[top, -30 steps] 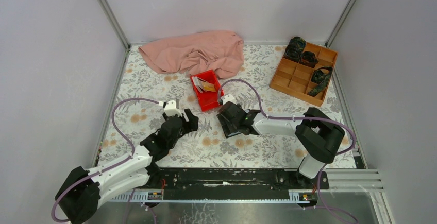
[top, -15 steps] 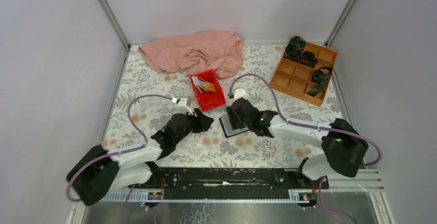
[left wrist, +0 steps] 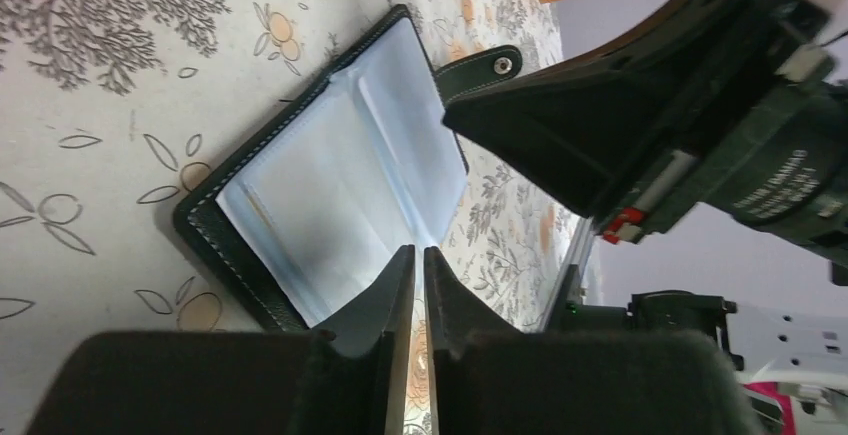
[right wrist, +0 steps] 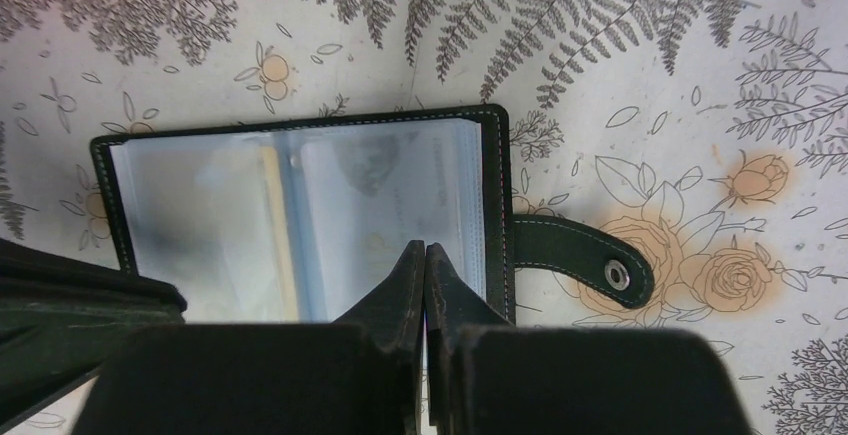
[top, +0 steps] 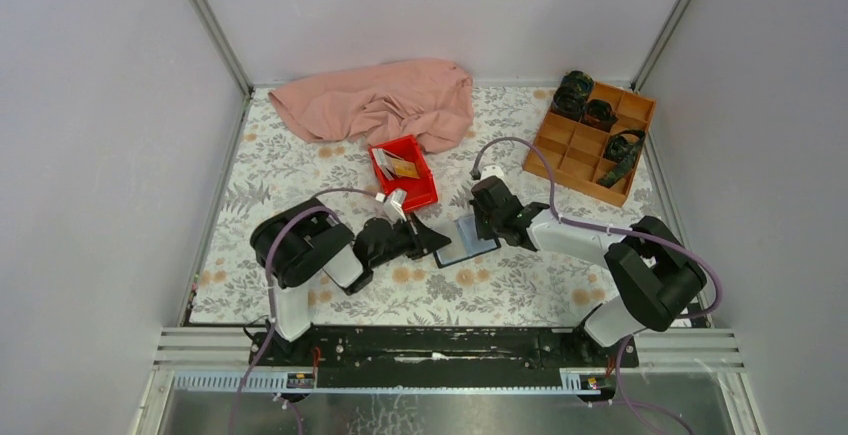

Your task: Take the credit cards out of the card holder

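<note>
Floral worktop [top: 300, 170] centre: open card holder [top: 467, 240], likely light, sleeves [right wrist: 220, 215] slick; hold leather rim; left gripper [left wrist: 418, 255] near-closed, right gripper [right wrist: 425, 250] pressed together.

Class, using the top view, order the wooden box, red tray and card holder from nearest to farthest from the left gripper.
1. card holder, right beside the left gripper.
2. red tray, just behind it.
3. wooden box, far back right.
</note>
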### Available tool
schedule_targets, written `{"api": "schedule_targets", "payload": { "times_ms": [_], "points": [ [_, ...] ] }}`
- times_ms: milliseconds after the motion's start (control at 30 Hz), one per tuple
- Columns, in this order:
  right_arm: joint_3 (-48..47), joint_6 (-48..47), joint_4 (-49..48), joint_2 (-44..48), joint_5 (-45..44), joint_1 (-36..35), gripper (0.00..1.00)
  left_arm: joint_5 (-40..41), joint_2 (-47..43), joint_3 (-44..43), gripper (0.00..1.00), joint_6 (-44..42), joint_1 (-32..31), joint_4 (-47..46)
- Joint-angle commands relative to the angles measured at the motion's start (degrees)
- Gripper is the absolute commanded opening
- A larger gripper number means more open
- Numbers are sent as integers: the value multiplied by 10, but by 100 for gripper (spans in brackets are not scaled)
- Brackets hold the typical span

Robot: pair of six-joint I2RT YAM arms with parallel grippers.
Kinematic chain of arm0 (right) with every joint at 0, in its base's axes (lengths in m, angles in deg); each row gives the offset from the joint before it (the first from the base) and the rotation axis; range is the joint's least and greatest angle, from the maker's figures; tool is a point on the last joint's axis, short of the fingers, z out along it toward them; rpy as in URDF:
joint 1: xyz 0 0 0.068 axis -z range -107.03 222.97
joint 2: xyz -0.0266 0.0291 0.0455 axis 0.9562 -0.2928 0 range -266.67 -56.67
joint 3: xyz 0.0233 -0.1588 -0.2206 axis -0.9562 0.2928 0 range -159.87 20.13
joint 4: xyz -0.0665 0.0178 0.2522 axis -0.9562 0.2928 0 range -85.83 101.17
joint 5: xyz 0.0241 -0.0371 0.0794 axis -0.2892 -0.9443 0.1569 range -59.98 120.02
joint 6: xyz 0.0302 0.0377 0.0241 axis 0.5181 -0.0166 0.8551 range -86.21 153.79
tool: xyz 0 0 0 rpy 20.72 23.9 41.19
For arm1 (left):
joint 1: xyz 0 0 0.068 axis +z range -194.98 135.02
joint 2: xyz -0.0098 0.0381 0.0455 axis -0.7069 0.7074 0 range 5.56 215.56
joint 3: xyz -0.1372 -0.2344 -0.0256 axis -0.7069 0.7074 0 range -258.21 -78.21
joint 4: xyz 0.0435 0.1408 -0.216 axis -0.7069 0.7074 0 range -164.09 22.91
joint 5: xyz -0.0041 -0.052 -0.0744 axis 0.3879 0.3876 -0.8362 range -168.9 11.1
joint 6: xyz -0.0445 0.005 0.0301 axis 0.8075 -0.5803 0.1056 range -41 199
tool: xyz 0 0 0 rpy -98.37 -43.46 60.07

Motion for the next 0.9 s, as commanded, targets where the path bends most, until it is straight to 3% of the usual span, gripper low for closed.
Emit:
{"api": "schedule_targets", "payload": {
  "times_ms": [0, 167, 367, 467, 867],
  "points": [
    [9, 4, -25, -10, 8, -1, 0, -13, 9, 2, 12, 29, -1, -123],
    [11, 6, -32, -27, 20, -1, 0, 15, -58, 18, 7, -4, 0, -35],
    [10, 7, -38, -39, 30, -1, 0, 80, -156, -21, 13, -84, -11, 245],
    [9, 7, -39, -42, 32, -1, 0, 96, -159, -46, 13, -96, -12, 319],
    [16, 13, -42, -40, 44, -1, 0, 136, -158, -35, 9, -65, -25, 395]
  ]
}}
